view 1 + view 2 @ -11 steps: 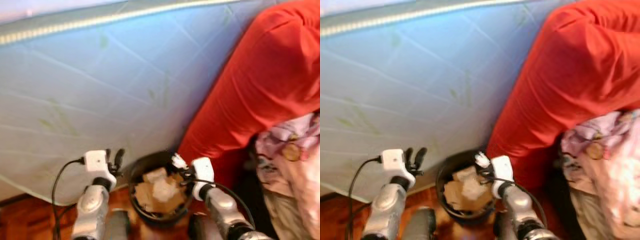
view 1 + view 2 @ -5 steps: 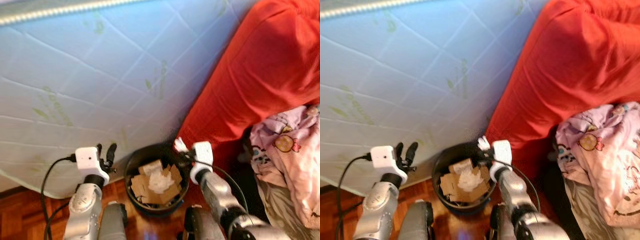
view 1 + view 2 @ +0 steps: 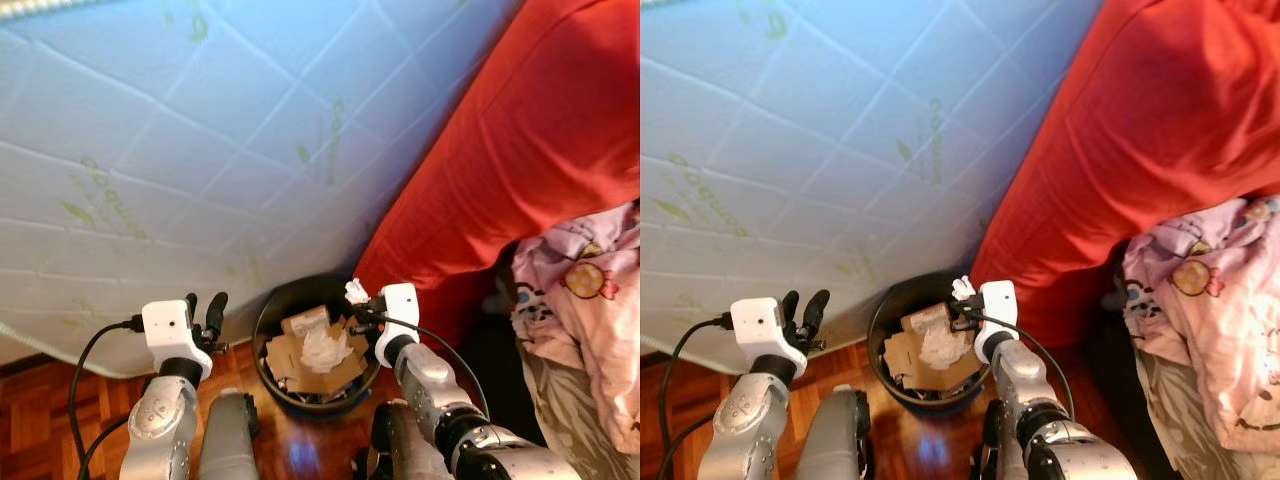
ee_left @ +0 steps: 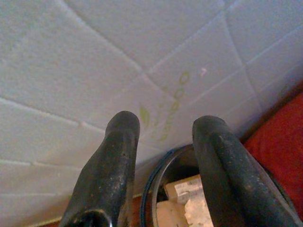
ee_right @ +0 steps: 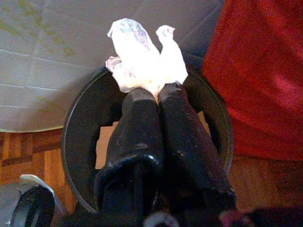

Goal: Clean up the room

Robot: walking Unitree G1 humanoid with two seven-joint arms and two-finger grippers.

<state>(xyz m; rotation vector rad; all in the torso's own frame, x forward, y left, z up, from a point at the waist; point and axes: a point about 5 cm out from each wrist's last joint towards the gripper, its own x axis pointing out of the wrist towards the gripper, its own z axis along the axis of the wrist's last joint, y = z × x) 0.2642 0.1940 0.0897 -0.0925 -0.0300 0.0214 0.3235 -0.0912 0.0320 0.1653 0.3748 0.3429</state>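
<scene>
A round black waste bin (image 3: 268,312) stands on the wooden floor against the mattress, holding cardboard scraps (image 3: 290,356) and a white wad. My right gripper (image 3: 356,300) hovers over the bin's right rim, shut on a crumpled piece of white paper (image 5: 142,59) that sticks out past its fingertips above the bin (image 5: 80,137). My left gripper (image 3: 203,304) is raised to the left of the bin, open and empty; its fingers (image 4: 113,161) frame the mattress and the bin's edge.
A pale blue quilted mattress (image 3: 200,130) leans upright behind the bin. A large red cushion (image 3: 520,150) fills the right, with pink patterned bedding (image 3: 590,310) beside it. Wooden floor (image 3: 50,400) lies at the lower left, crossed by a black cable (image 3: 85,370).
The camera has tilted, shifting the whole scene. My right gripper stays shut on the white paper over the bin's right rim. The left gripper remains open beside the bin.
</scene>
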